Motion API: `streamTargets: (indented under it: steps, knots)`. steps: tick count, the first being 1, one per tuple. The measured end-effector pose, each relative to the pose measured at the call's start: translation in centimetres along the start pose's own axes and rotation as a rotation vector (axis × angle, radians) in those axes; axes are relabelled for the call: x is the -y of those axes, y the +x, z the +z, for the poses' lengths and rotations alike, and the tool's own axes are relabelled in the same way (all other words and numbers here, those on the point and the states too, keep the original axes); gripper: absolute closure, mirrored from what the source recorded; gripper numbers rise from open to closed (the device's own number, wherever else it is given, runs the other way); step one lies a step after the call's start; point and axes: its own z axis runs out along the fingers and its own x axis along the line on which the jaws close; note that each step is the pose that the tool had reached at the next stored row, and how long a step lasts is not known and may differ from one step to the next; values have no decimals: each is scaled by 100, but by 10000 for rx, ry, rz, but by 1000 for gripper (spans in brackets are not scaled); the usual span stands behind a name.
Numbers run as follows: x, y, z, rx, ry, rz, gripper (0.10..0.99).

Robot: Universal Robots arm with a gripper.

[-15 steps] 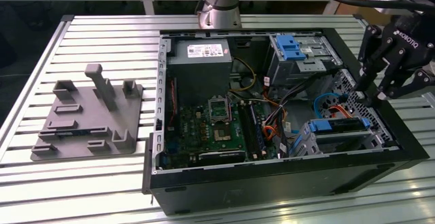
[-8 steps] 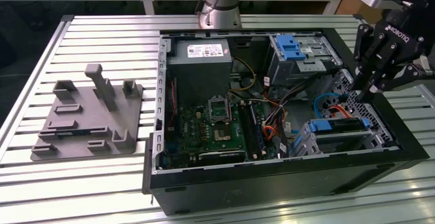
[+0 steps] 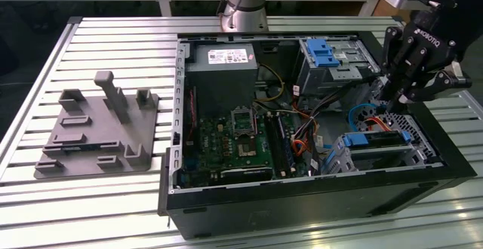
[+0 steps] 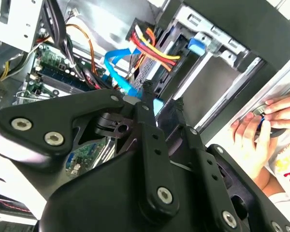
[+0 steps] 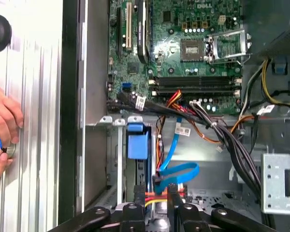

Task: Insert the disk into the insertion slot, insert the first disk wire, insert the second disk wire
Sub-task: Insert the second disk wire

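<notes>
Black two-finger gripper (image 3: 394,103) hangs over the open computer case at the exterior view's right, fingertips down just behind the low silver perforated sheet-metal insertion slot (image 3: 419,141). In both wrist views the fingers (image 5: 173,193) stand close together with a narrow gap; whether they pinch anything I cannot tell. The tips sit right at a bunch of red, orange and yellow wires (image 5: 157,195), beside a flat blue ribbon cable (image 5: 176,171) that loops past them.

The silver disk in its bright blue plastic carrier (image 3: 376,140) lies seated in the insertion slot, blue frame edge toward the motherboard; in the first wrist view the carrier's blue tab (image 5: 137,144) shows at the slot mouth. Room around the fingertips is tight: slot wall on one side, loose black and orange cable bundle (image 5: 208,123) crossing on the other.

Beyond, the green motherboard (image 3: 245,141) lies flat on the case floor. The taller metal cage with a blue latch (image 3: 326,54) stands near the far case wall, grey power supply box (image 3: 223,59) next to it.

Black case rim (image 3: 317,198) frames everything. Outside it, on the slatted aluminium table (image 3: 98,34), a grey moulded fixture plate (image 3: 98,133) rests well apart, toward the exterior view's left. A person's two hands hold a small dark and blue object outside the case wall.
</notes>
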Motion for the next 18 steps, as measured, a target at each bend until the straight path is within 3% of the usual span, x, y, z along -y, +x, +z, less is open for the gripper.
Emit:
streamTargets:
  steps: [3,12,18]
  knots:
    - [-35,-1,14,-2,7,-56,761]
    - [-42,-6,57,-47,49,-436,761]
    - [-44,-9,83,-200,57,-535,761]
